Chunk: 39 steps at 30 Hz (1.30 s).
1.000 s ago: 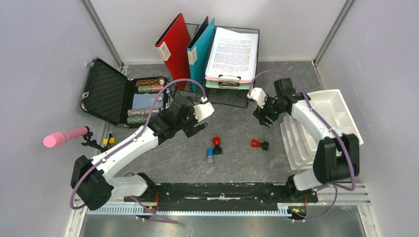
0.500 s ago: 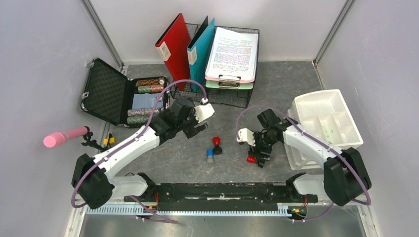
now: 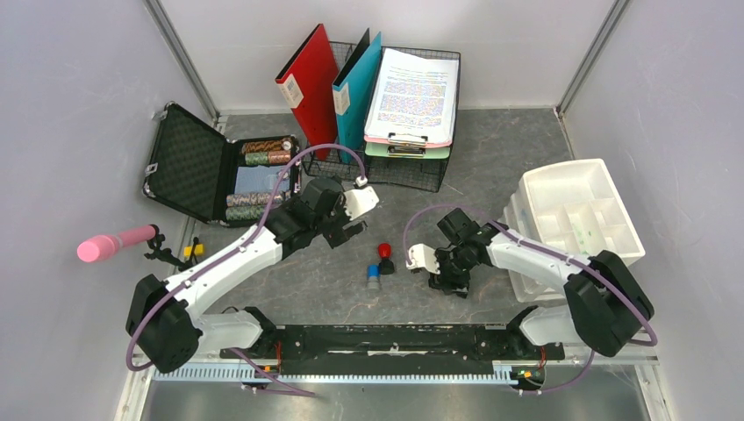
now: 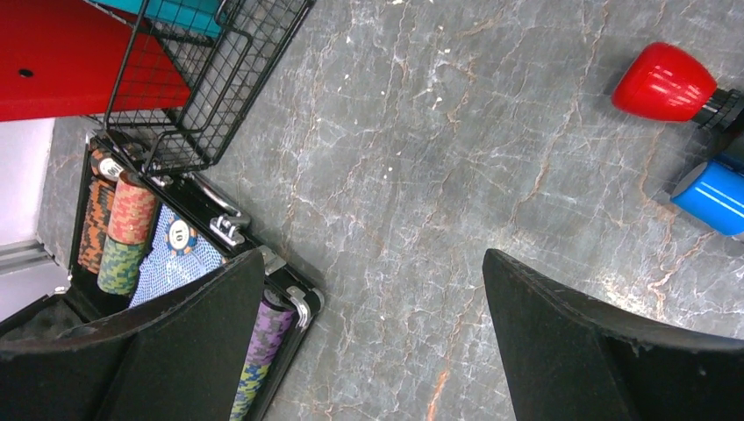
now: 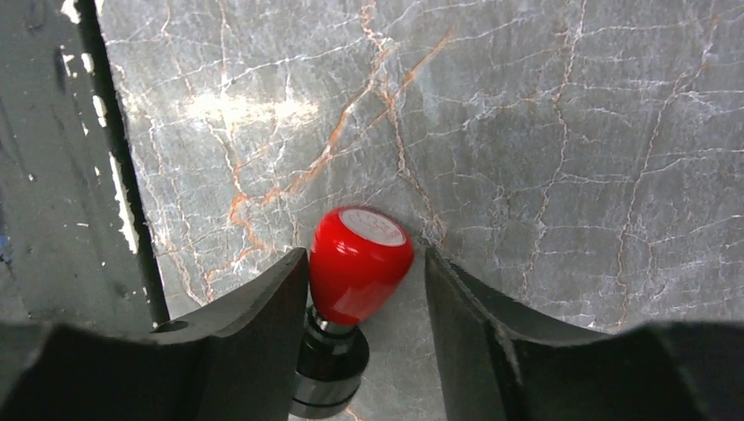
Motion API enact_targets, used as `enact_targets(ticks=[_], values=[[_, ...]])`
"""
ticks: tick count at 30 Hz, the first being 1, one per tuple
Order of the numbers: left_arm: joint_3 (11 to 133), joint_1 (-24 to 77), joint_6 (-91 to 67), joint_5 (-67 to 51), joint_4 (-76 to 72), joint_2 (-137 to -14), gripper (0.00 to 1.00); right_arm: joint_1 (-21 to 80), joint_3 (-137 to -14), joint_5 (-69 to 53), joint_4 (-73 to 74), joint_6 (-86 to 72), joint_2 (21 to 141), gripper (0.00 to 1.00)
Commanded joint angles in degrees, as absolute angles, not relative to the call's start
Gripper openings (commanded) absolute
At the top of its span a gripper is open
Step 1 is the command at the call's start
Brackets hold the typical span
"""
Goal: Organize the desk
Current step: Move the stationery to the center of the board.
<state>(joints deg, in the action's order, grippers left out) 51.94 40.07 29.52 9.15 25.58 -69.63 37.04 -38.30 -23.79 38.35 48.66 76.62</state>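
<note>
Top external shows the grey stone-look table (image 3: 491,158) filling the walled floor beneath both arms. Left tool (image 4: 368,298) hangs spread over bare stone; right tool (image 5: 367,259) brackets (half open, not pinching) a red-capped stamp (image 5: 355,276).

Black foam-lined case (image 3: 189,167) lying open at far left corner of desk (image 3: 518,140), holding poker chips (image 3: 266,146) and blue card deck (image 3: 254,180). Red binder (image 3: 309,83) standing at far edge, in left end of wire basket (image 3: 386,171). Teal binder (image 3: 355,83) and paper-topped clipboard (image 3: 412,96) leaning inside it. White compartment tray (image 3: 561,189) sitting at right edge. Red-knobbed stamp (image 3: 383,252) lying mid-desk, blue-capped stamp (image 3: 374,279) just beside it. Second red knob (image 5: 360,263) lying toward near edge.
</note>
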Motion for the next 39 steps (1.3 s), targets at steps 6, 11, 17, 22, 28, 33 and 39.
enact_targets(ticks=[6, 11, 17, 22, 28, 33, 39], values=[[51.3, 35.1, 28.6, 7.7, 25.0, -64.2, 1.00, 39.4, -44.0, -24.2, 33.9, 45.9, 82.1, 0.33], [51.8, 31.1, 27.8, 6.7, 26.3, -61.8, 1.00, 41.6, -50.0, -24.3, 32.7, 44.7, 87.3, 0.25], [52.6, 28.1, 26.6, 6.7, 27.3, -59.0, 1.00, 45.6, -59.7, -22.9, 31.6, 43.5, 93.9, 0.24], [53.1, 26.8, 26.3, 7.4, 28.6, -57.9, 1.00, 47.2, -66.7, -20.6, 32.5, 43.2, 99.8, 0.33], [52.4, 26.5, 26.9, 6.6, 28.6, -55.8, 1.00, 47.3, -67.4, -17.9, 32.2, 43.0, 101.9, 0.49], [52.5, 26.5, 26.6, 5.6, 28.4, -56.2, 1.00, 47.4, -66.4, -17.4, 31.8, 42.2, 100.8, 0.60], [51.6, 26.5, 26.3, 3.0, 27.0, -56.9, 1.00, 47.2, -64.9, -15.0, 32.1, 40.0, 96.2, 0.64]])
